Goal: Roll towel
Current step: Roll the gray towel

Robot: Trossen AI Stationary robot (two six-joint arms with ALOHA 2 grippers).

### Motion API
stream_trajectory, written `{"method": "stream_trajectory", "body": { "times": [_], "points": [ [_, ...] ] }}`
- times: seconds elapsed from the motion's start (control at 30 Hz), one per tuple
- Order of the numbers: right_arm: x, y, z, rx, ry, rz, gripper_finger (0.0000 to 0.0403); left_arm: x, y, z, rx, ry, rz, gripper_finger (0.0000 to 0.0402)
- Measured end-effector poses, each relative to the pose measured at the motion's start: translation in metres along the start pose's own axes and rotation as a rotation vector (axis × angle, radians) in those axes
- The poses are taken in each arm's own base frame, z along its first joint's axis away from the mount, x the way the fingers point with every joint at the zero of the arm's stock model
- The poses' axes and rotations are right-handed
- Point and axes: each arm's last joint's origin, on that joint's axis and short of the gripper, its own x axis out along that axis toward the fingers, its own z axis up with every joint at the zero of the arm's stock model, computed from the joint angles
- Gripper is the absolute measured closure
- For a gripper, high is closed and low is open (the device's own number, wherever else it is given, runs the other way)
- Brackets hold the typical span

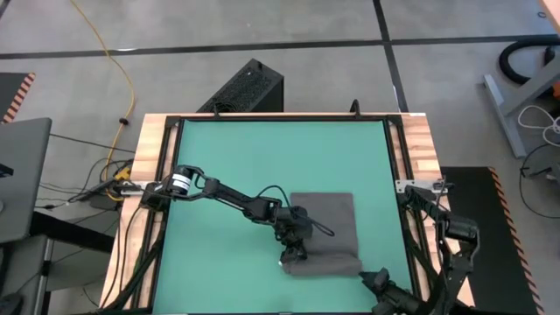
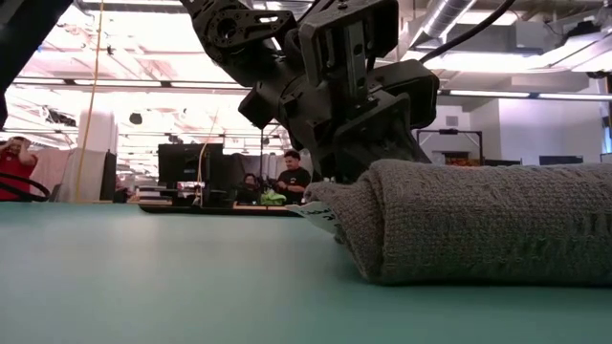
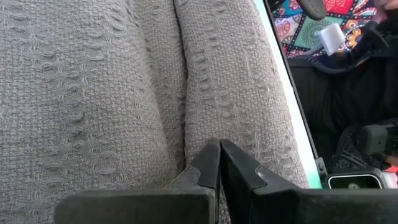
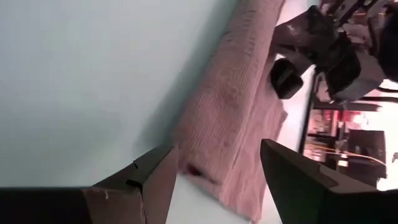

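Note:
The dark grey towel (image 1: 322, 210) lies on the green mat (image 1: 227, 166), right of the middle. Its near end is wound into a roll (image 1: 324, 264) that lies on the mat across the towel's width; the low view shows the roll's left end (image 2: 382, 225). My left gripper (image 3: 219, 152) is shut at the roll's left part, on its far side. My right gripper (image 4: 217, 155) stands open just off the roll's right end (image 4: 205, 155), near the mat's near edge, and touches nothing. My left gripper sets its shut fingertips (image 3: 211, 163) into the groove (image 3: 181, 124) between the roll and the flat part of the towel, near the roll's left end. It comes slanting down from the table's left and far side. Whether any cloth is caught between the fingers cannot be told.
Bare mat lies left of and beyond the towel. A black frame (image 1: 166, 175) and wooden table edges (image 1: 420, 149) border the mat. A black box (image 1: 245, 87) stands on the floor beyond the far edge. People sit in the room behind (image 2: 287, 177).

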Motion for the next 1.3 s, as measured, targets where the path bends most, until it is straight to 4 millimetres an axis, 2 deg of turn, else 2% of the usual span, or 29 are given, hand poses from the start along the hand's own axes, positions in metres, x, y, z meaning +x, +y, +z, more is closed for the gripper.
{"method": "stream_trajectory", "body": {
  "times": [0.27, 0.33, 0.6, 0.67, 0.73, 0.9, 0.93, 1.1, 1.23, 1.3],
  "points": [
    [0.021, 0.01, 0.004, 0.011, 0.047, -0.024, 0.0148, 0.0, 0.0, 0.0, 0.002, -0.001, -0.003, 0.0401],
    [0.026, 0.009, 0.003, 0.063, 0.058, -0.026, 0.0148, 0.0, 0.0, 0.0, 0.003, -0.001, -0.004, 0.0401],
    [0.044, -0.003, -0.028, 0.299, 0.095, 0.07, 0.0152, 0.0, -0.001, 0.001, 0.008, -0.005, -0.007, 0.0401],
    [0.048, -0.007, -0.036, 0.346, 0.086, 0.135, 0.0171, 0.0, -0.001, 0.001, 0.008, -0.006, -0.007, 0.0401],
    [0.051, -0.012, -0.041, 0.402, 0.061, 0.197, 0.0209, 0.0, -0.001, 0.001, 0.009, -0.007, -0.008, 0.0401],
    [0.056, -0.029, -0.051, 0.535, 0.016, 0.309, 0.0365, -0.009, -0.01, 0.006, 0.051, -0.023, -0.009, 0.0401],
    [0.057, -0.033, -0.052, 0.565, 0.004, 0.334, 0.0379, -0.012, -0.013, 0.008, 0.058, -0.026, -0.005, 0.0401],
    [0.058, -0.047, -0.058, 0.746, -0.062, 0.535, 0.0377, -0.039, -0.027, 0.025, 0.124, -0.085, 0.014, 0.0402],
    [0.061, -0.051, -0.074, 0.936, -0.111, 0.711, 0.0382, -0.045, -0.027, 0.027, 0.124, -0.085, 0.006, 0.0402],
    [0.064, -0.051, -0.086, 1.047, -0.136, 0.778, 0.0382, -0.048, -0.033, 0.031, 0.16, -0.111, -0.011, 0.0402]
  ]
}}
